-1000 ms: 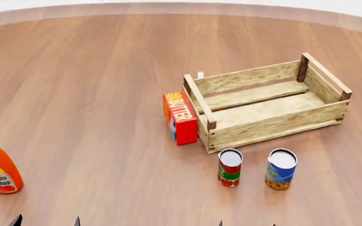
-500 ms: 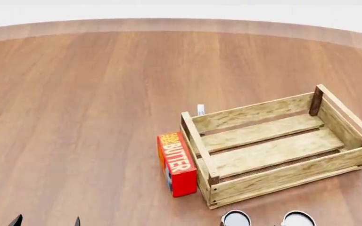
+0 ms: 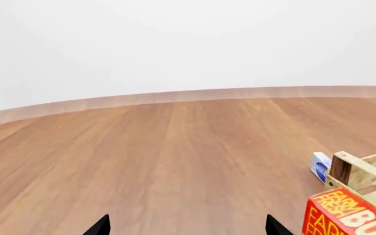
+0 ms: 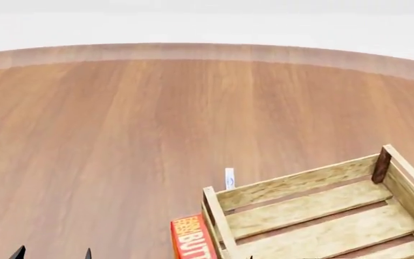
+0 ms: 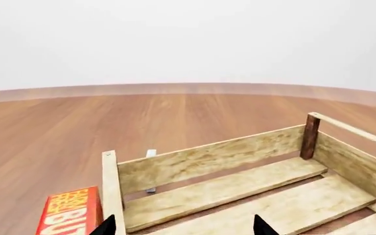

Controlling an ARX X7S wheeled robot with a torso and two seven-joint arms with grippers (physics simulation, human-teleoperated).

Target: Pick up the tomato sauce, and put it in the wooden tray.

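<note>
Facing the crate, with the can out of sight

You have the head camera pointed at the far part of the round worktop [image 4: 121, 135], and the tomato sauce can shows in none of the three current views, so where it stands cannot be told from them. The wooden tray [image 4: 301, 197] fills the lower right of the head view, sitting flat on the worktop with its slatted floor bare and a dark corner post at its far right corner. A red butter box [image 4: 190, 243] stands just beside the tray's left end wall, cut off by the lower edge of the head view. A small white and blue item [image 4: 229, 177] stands on the worktop just behind the tray's far wall, too small to identify.

Your left fingers [image 3: 103, 226] appear only as two dark tips at the edge of the left wrist view, spread well apart with bare worktop between them and nothing held; the butter box [image 3: 344, 215] and a tray corner [image 3: 361, 171] lie off to one side. Your right fingers [image 5: 109, 226] likewise show as two dark tips spread apart, holding nothing, and that camera looks straight into the tray [image 5: 207, 159].
</note>
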